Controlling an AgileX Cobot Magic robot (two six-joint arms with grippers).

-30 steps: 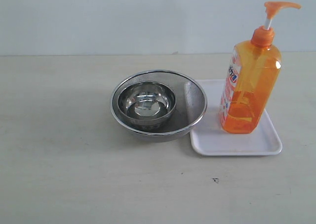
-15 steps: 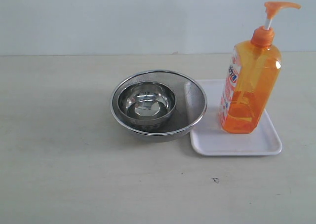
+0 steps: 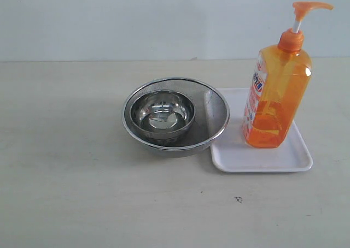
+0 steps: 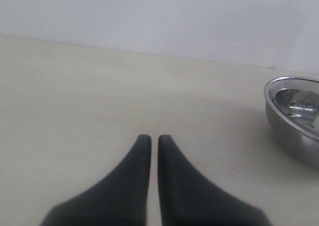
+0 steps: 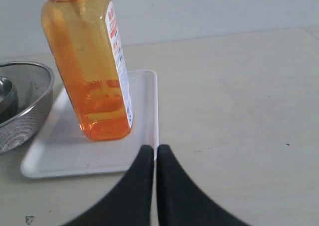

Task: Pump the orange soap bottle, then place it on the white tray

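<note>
The orange soap bottle (image 3: 276, 98) stands upright on the white tray (image 3: 235, 155), its pump head raised; the right wrist view shows the orange soap bottle (image 5: 92, 61) on the white tray (image 5: 60, 156) too. Neither arm appears in the exterior view. My right gripper (image 5: 154, 149) is shut and empty, hovering near the tray's edge, apart from the bottle. My left gripper (image 4: 150, 138) is shut with nothing in it, over bare table away from the bottle.
Two nested steel bowls (image 3: 175, 117) sit against the tray's left side; the outer steel bowl (image 4: 294, 121) shows in the left wrist view and the steel bowl (image 5: 22, 104) in the right wrist view. A pale wall rises behind the beige table (image 3: 65, 177).
</note>
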